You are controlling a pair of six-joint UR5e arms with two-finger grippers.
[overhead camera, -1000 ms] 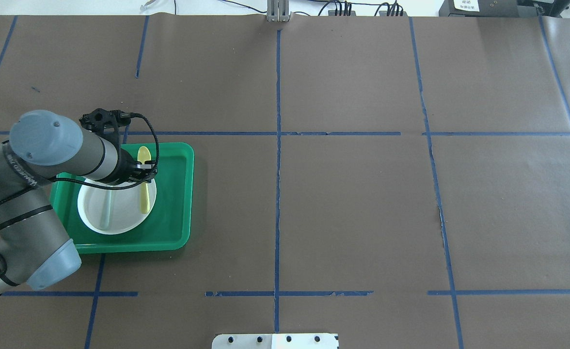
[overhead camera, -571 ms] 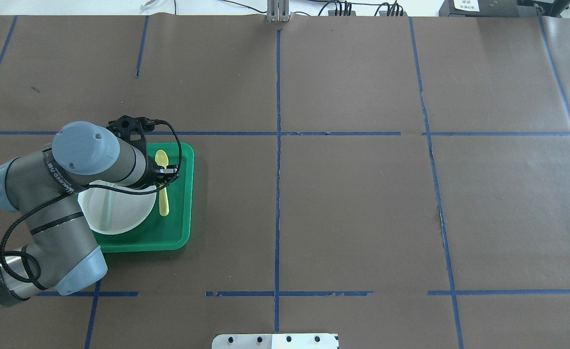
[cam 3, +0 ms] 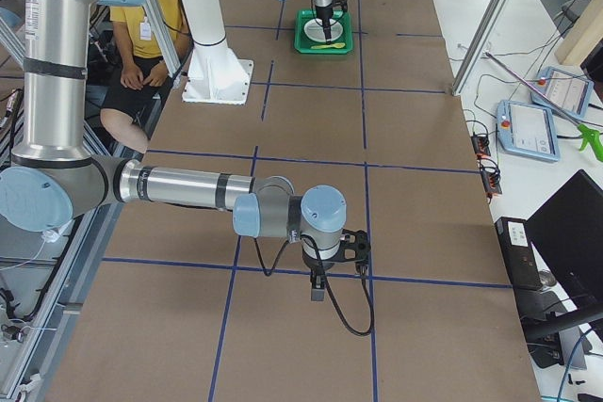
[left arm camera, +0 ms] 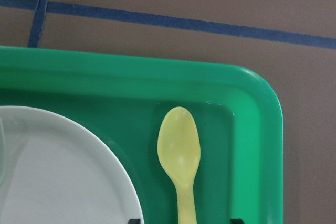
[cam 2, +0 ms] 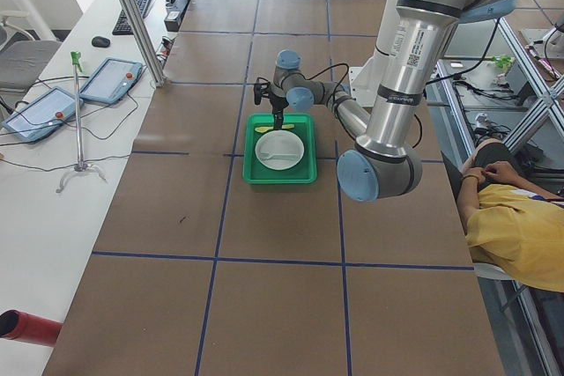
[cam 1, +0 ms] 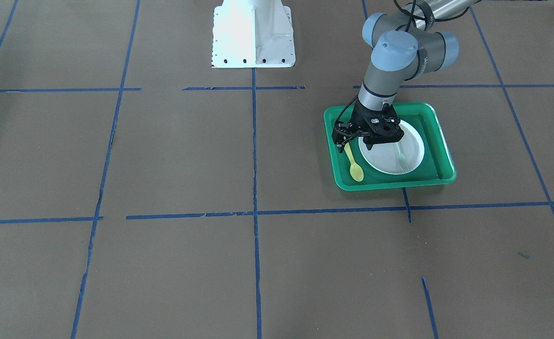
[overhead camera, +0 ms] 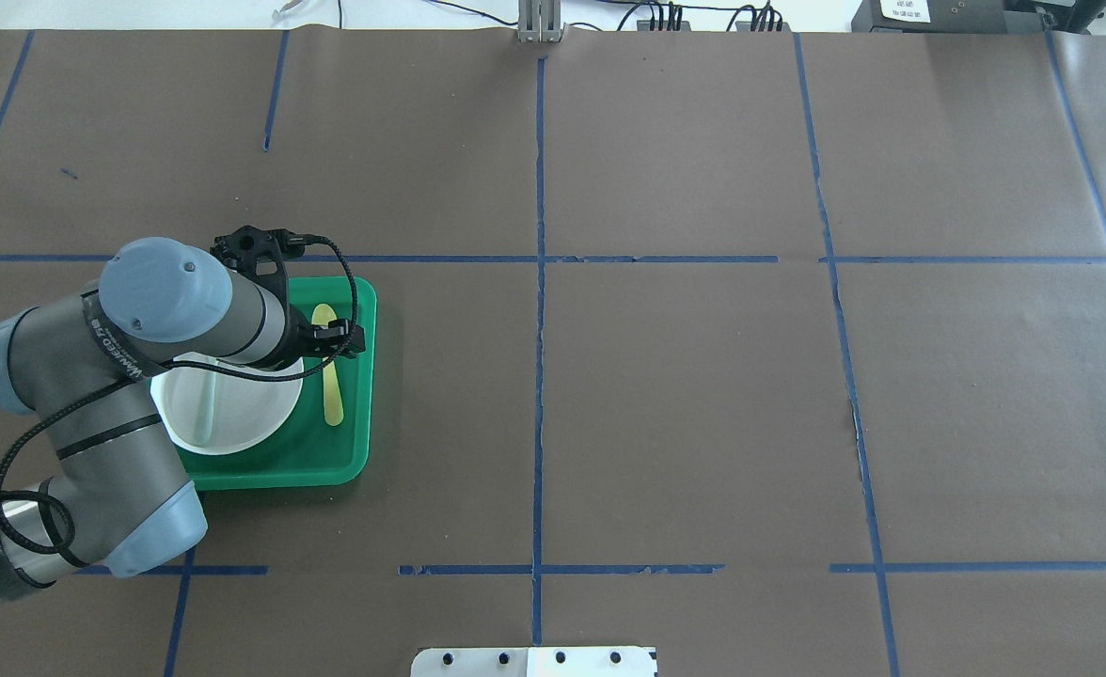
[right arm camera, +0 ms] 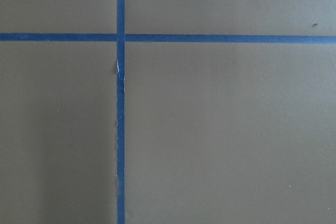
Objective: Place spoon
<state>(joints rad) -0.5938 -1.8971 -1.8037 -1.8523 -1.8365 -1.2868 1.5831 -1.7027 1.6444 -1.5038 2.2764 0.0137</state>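
The yellow spoon (overhead camera: 328, 371) lies on the floor of the green tray (overhead camera: 357, 449), just right of the white plate (overhead camera: 238, 414). Its bowl points to the far side of the table. My left gripper (overhead camera: 330, 340) hovers over the handle with its jaws open; in the left wrist view the spoon (left arm camera: 179, 148) lies between two wide-apart fingertips (left arm camera: 134, 221). In the front view the spoon (cam 1: 354, 167) sits left of the plate (cam 1: 383, 157). My right gripper (cam 3: 318, 286) hangs over bare table far from the tray; I cannot tell its state.
A pale grey-green fork (overhead camera: 205, 404) lies on the plate. The tray sits at the table's left, near a blue tape cross. The robot's white base plate (cam 1: 253, 33) is at the table's near edge. An operator (cam 2: 515, 217) sits beside the table.
My left gripper carried the spoon right, off the plate's rim to the tray's right strip. The spoon now lies on the tray floor and the jaws have opened.
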